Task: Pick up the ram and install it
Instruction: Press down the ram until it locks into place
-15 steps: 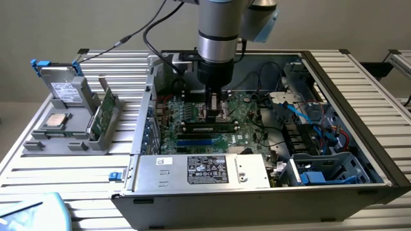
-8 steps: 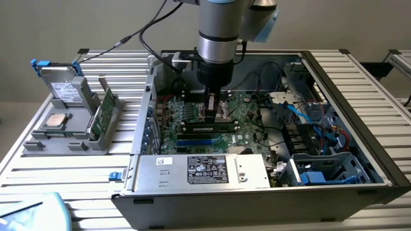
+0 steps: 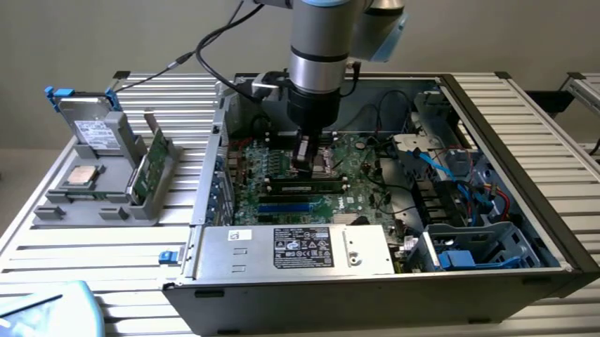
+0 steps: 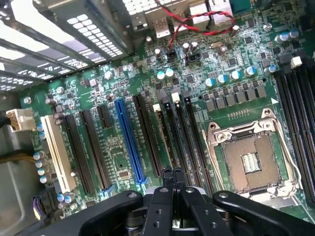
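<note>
My hand hangs inside the open computer case, its two fingers pressed together with nothing between them, right over the motherboard. The ram lies just below my fingertips in the exterior view, a slim dark stick lying along a black slot, apparently already set in; whether it is latched fully I cannot tell. I judge it light, stiff and thin, with bare chips and contacts that scratch or crack easily. It should be held by its long edges near the middle and pushed straight down, never twisted.

The case itself holds the motherboard, a metal power supply with a label nearest the camera, and blue drive bays and cables toward the exterior view's right. Beside the case, on the counter, a grey tray holds a green card standing on edge, a square silver processor and a hard drive.
</note>
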Controlling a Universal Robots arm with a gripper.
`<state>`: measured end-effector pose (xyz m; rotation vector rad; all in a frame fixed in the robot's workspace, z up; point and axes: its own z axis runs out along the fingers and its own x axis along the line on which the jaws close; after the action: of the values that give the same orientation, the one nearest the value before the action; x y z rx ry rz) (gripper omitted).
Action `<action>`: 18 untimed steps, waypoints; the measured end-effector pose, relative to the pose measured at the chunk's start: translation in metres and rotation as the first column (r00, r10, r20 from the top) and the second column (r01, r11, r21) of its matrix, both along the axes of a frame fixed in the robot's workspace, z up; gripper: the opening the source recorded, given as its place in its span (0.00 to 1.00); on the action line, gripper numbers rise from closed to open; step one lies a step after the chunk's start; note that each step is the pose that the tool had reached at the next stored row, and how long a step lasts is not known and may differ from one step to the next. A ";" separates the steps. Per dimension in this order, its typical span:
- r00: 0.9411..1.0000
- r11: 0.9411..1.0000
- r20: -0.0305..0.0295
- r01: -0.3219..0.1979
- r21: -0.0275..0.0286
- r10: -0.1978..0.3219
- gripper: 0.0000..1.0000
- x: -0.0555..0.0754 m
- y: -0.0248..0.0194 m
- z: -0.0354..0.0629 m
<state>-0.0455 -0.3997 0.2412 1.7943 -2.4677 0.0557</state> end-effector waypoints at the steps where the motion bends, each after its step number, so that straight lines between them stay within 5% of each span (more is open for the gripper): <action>1: 1.000 1.000 0.000 0.017 0.000 -0.017 0.11 0.000 0.0000 -0.0002; 9: 0.989 0.989 0.000 0.151 0.000 -0.151 0.11 0.000 0.0000 -0.0012; 18: 0.960 0.960 0.000 0.281 0.000 -0.281 0.11 0.000 0.0000 -0.0012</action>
<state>-0.0455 -0.3997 0.2399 1.4248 -2.6939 0.0359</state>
